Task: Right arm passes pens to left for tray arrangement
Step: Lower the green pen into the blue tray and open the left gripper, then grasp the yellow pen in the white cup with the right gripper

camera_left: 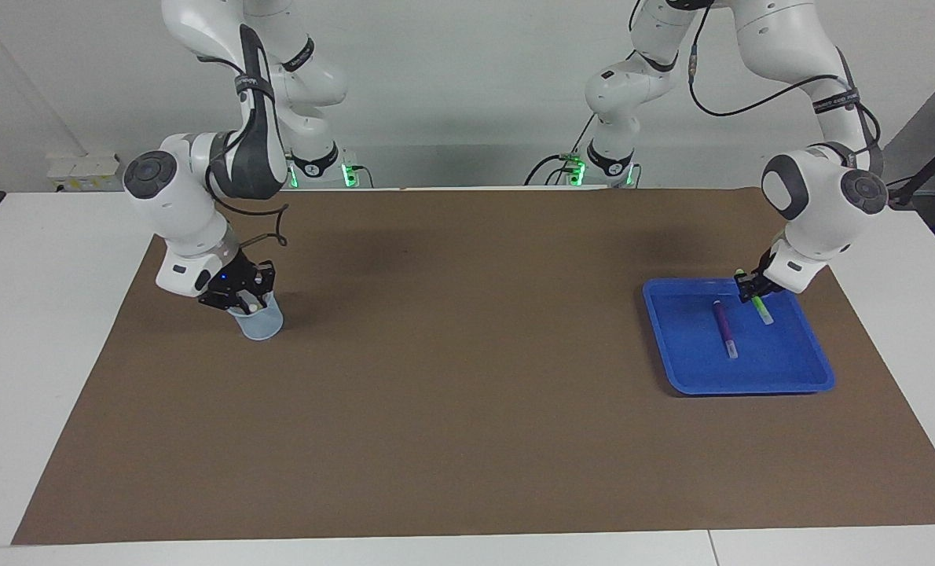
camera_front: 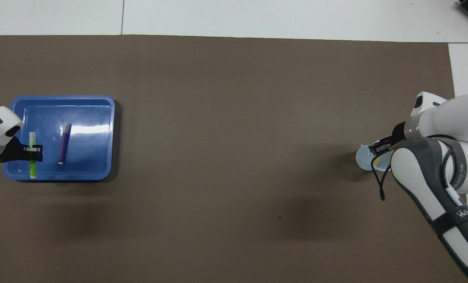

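Observation:
The blue tray (camera_left: 786, 371) (camera_front: 88, 114) lies at the left arm's end of the table. A purple pen (camera_left: 724, 328) (camera_front: 64, 143) lies flat in it. Just above the tray floor and beside the purple pen hangs a green pen (camera_left: 762, 310) (camera_front: 32, 159), with my left gripper (camera_left: 750, 287) (camera_front: 32, 148) shut on it. My right gripper (camera_left: 241, 299) (camera_front: 377, 151) reaches into the mouth of a pale translucent cup (camera_left: 263, 324) (camera_front: 362, 159) at the right arm's end. A bit of yellow (camera_front: 375, 160) shows in the cup at the gripper.
A brown mat (camera_left: 467, 354) covers most of the white table. The tray and the cup stand far apart on it. Bare white table borders the mat at both ends.

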Robot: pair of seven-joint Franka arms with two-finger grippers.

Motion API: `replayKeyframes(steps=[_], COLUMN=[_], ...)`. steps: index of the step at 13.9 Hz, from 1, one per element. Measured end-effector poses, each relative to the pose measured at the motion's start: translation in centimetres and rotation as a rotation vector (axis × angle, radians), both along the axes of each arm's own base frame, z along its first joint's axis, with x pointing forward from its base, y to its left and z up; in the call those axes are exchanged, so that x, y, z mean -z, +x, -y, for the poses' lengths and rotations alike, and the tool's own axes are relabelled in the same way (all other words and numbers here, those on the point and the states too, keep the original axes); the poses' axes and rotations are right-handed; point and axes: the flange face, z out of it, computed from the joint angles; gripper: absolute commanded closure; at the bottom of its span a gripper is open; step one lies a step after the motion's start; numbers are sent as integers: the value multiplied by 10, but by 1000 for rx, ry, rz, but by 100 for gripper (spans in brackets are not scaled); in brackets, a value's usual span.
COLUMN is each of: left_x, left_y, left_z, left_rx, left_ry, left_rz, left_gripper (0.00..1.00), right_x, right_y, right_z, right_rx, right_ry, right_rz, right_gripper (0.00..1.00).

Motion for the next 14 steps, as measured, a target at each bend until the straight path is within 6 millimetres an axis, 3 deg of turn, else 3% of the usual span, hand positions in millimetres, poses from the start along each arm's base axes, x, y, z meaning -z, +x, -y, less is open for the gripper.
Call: replayKeyframes(steps=[4,6,10,11,12,14], left_x=[22,28,41,40,40,40], left_y=[6,8,14,15,15,16], left_z=[-20,-24,-24,-24,-23,-21], left_rx=[-11,-13,-10,-9,-7,-5], left_ry=[1,-1,-5,-4,-5,-5], left_rz=[14,26,63,68,72,74], left_gripper=[100,100,100,67,57,53], right_x=[-2,-13,-94,-120,-142,-178], right_y=[0,4,12,11,9,3], right_z=[0,1,-12,-22,-33,-57], right_rx=[-19,-84,-155,-179,-201,-240], right_ry=[2,8,13,4,-3,0], right_rz=[-6,-29,-79,-73,-62,-46], right_gripper=[100,100,100,100,100,100])
